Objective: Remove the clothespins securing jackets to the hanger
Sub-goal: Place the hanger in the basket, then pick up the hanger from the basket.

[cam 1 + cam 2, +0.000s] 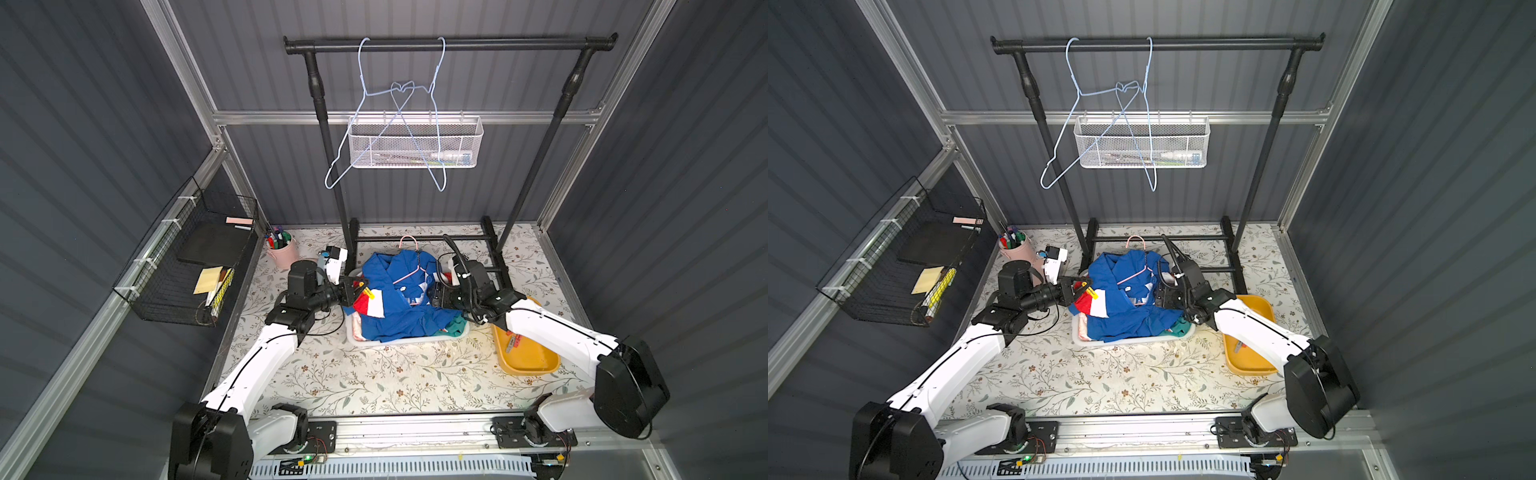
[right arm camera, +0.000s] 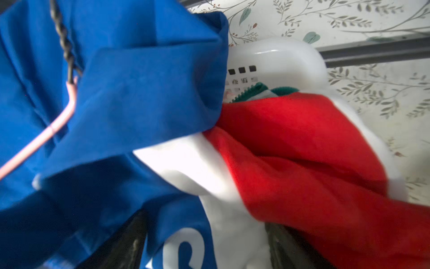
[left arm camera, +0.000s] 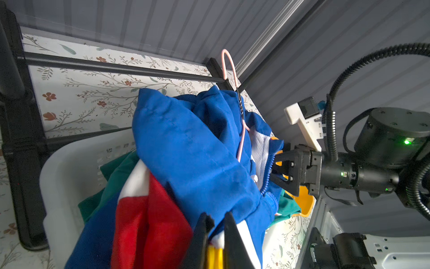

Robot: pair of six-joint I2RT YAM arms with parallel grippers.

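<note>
A red-white-blue jacket [image 1: 399, 299] [image 3: 186, 144] [image 2: 139, 104] lies heaped on a white basket [image 1: 415, 338], with a pink wire hanger [image 1: 409, 266] [image 3: 229, 65] still inside it. My left gripper [image 1: 359, 291] [image 3: 215, 233] is shut on a yellow clothespin [image 1: 371, 294] [image 3: 215, 257] that is clipped to the jacket's white and blue edge. At the jacket's other side my right gripper [image 1: 436, 297] [image 2: 207, 244] is open, its jaws wide apart with loose fabric draped between them. A teal jacket [image 1: 455, 326] and a cream-pink one [image 1: 357, 328] lie underneath.
A yellow tray [image 1: 536, 365] at the right holds removed clothespins [image 1: 513, 343]. The black clothes rack [image 1: 449, 43] stands behind the basket and carries two pale blue wire hangers [image 1: 436, 124]. A pink pen cup [image 1: 282, 249] sits at the back left.
</note>
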